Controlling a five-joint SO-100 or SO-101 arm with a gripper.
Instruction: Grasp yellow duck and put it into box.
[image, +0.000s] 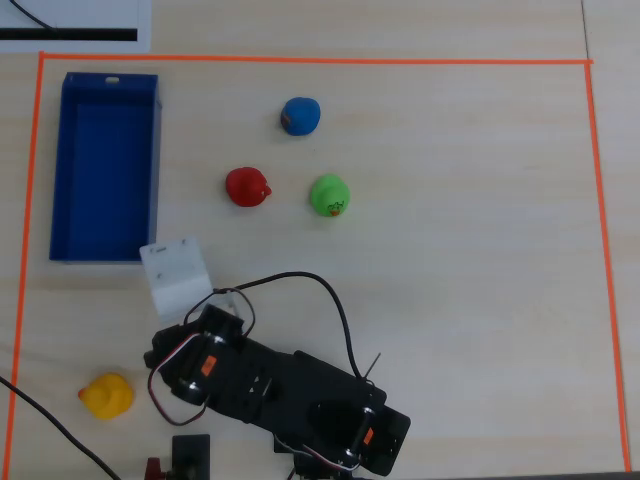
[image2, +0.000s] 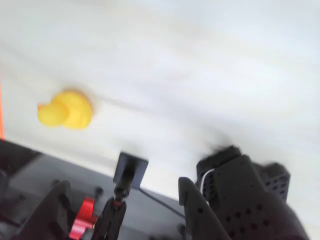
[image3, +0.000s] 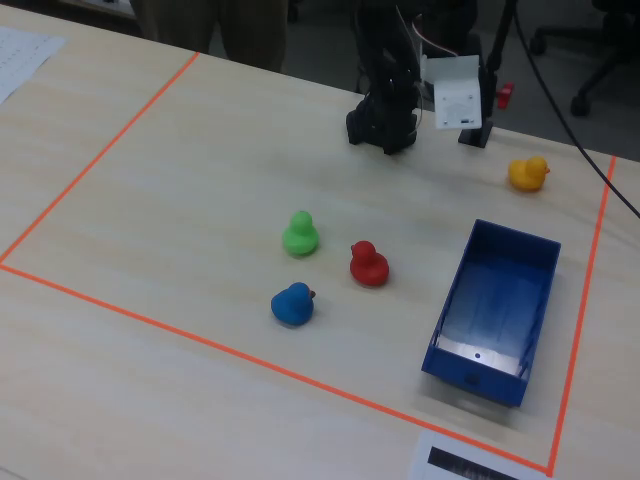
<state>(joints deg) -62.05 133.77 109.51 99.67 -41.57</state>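
The yellow duck (image: 106, 396) sits on the table near the front left corner of the taped area in the overhead view, well apart from the box. It also shows in the wrist view (image2: 66, 110) and the fixed view (image3: 527, 173). The blue box (image: 60, 165) stands open and empty at the far left in the overhead view, and at the near right in the fixed view (image3: 450, 320). My gripper (image2: 125, 212) is open and empty, with its black fingers (image2: 200, 215) wide apart. It hangs over the table, near the duck. The white wrist housing (image: 175, 272) sits beside the gripper.
A red duck (image: 247, 187), a green duck (image: 329, 195) and a blue duck (image: 300, 115) sit mid-table. Orange tape (image: 300, 60) marks the work area. The black arm base (image: 330, 420), its cables and a red-handled clamp (image2: 82, 225) stand at the front edge.
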